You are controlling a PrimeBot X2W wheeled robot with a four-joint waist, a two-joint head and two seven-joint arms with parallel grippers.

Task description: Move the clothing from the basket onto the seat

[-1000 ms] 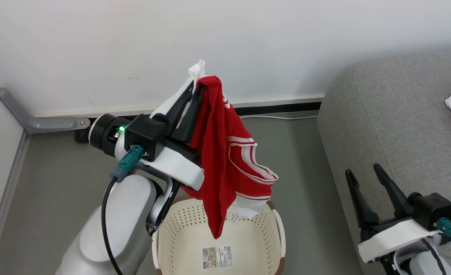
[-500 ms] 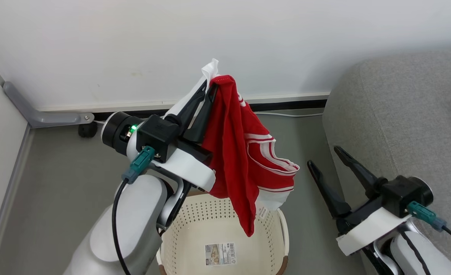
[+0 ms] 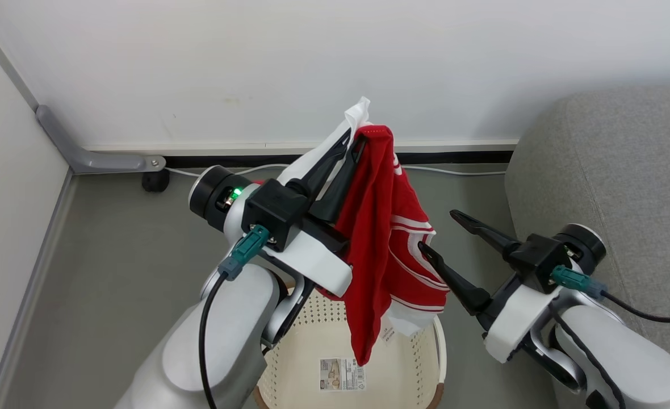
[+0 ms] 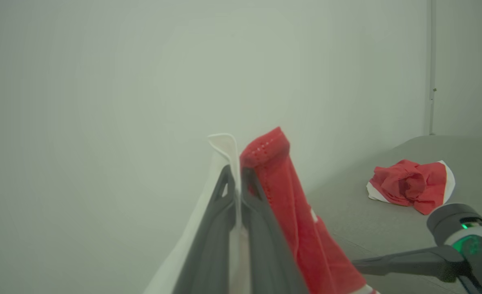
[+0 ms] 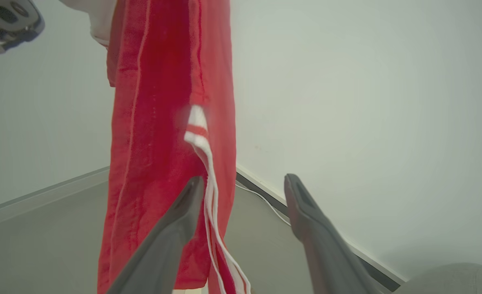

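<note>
- The basket [image 3: 312,352] sits on the grey floor [image 3: 113,255] right below the two arms. Nothing lies inside it but a paper label [image 3: 342,373] on the bottom.
- The left gripper [image 3: 353,139] is raised above the basket. Its jaws are pressed together, pinching the top of the clothing [image 3: 386,238], with a white fold sticking out past the tips.
- That red garment hangs straight down from the pinch, white stripes along its edge. Its lowest point dangles over the basket's opening, clear of the bottom.
- The right gripper [image 3: 437,229] points at the hanging cloth from the side with its jaws spread wide and nothing held. One finger [image 5: 184,212] is up against the striped edge, and I cannot tell whether it touches.
- Off to the right stands the seat [image 3: 607,170]. Further along its cushion a second red and white garment [image 4: 408,185] lies crumpled.
- Behind it all is the white wall [image 3: 255,57], with a thin cable [image 3: 454,172] running along its foot.
</note>
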